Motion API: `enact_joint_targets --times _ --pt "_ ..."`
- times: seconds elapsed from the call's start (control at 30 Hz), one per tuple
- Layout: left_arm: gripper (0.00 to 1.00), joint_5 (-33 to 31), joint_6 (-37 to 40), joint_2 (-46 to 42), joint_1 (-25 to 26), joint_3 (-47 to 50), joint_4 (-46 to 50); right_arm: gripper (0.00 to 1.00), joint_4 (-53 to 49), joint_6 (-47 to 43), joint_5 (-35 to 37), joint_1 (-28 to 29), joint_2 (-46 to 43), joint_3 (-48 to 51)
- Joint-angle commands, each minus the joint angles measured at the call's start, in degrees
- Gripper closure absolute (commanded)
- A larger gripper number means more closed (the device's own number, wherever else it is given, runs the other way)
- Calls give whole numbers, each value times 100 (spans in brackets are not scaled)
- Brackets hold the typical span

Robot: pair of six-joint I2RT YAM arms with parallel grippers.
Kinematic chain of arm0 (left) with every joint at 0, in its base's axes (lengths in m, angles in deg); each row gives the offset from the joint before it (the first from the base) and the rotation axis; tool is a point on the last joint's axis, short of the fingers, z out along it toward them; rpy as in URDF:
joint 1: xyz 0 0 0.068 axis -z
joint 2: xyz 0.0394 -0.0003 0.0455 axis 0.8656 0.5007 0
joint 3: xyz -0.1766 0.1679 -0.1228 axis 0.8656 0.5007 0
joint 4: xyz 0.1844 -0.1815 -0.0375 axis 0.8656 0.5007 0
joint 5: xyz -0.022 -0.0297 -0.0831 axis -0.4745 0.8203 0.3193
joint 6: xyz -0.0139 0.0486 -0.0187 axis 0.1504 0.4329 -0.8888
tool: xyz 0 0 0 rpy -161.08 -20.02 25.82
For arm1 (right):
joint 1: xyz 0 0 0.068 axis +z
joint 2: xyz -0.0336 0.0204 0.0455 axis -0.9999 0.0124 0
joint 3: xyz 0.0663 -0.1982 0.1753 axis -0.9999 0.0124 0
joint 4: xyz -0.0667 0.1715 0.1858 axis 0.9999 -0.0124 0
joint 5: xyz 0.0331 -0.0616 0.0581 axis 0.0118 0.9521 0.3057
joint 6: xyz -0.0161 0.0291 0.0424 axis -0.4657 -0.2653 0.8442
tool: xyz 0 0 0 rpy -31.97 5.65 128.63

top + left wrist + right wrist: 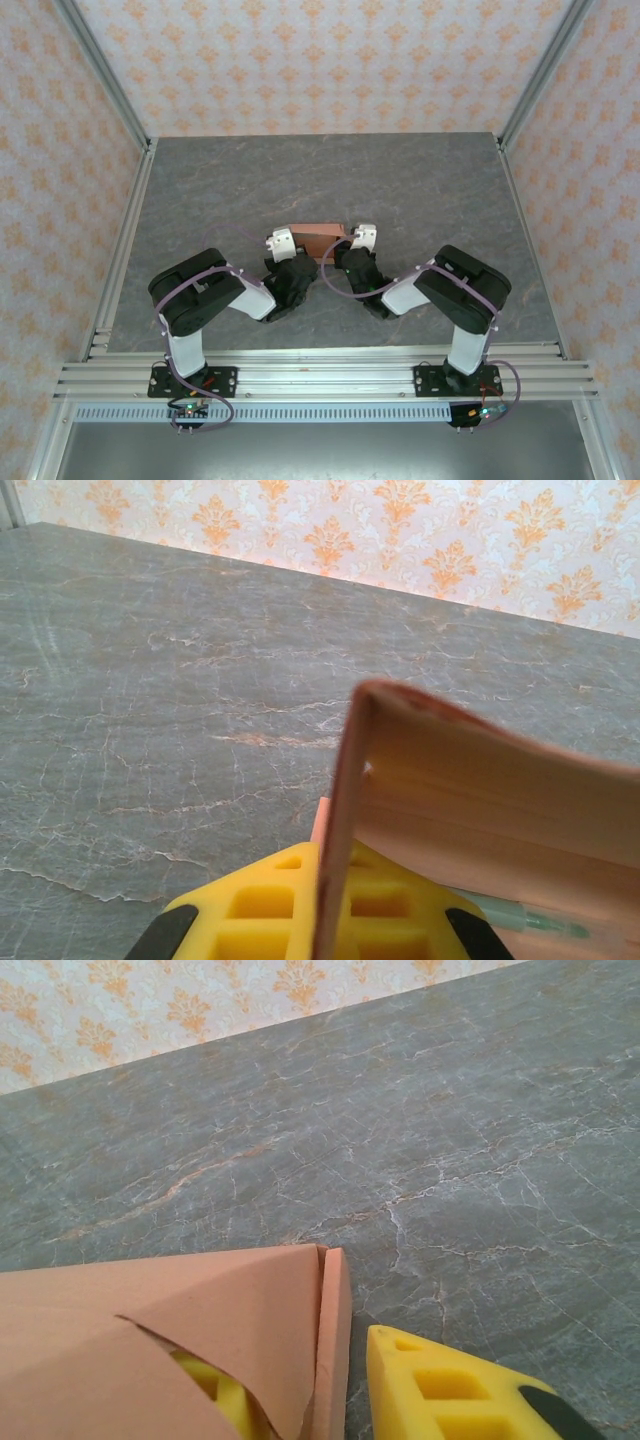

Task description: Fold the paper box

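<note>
Grey marbled tabletop (330, 180) is filling the middle of the overhead view, with orange-patterned wallpaper (320, 60) rising on three sides and aluminium rails (320, 365) running along the lower edge. Left of centre, the left gripper (296, 252) is clenching on the paper box (318, 238). In its wrist view the yellow fingers (270, 910) are sitting at bottom centre, with an upright card panel running down into them. The salmon-orange box is lying at the table's centre, its long axis running left to right across the frame, one end toward each gripper. In the left wrist view its curved wall is sweeping from centre to right edge, and a thin pale green stick (520, 917) is lying beneath it at lower right. Right of centre, the right gripper (345, 252) is standing released. In its wrist view one yellow finger (450, 1390) is sitting clear at lower right, the other is showing under a card flap at lower left, and a narrow card edge is standing between them.
</note>
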Motion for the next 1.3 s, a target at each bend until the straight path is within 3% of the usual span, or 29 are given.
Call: enact_joint_targets --times 0.0,0.5,1.27 --pt "98 -994 33 241 -159 188 947 67 -728 136 666 -142 -148 105" --pt "98 -1081 -23 228 -146 109 1146 45 -1081 126 387 -17 -346 126" --pt "98 -1099 -59 210 -138 38 1273 30 -1817 -212 151 218 -490 -61"
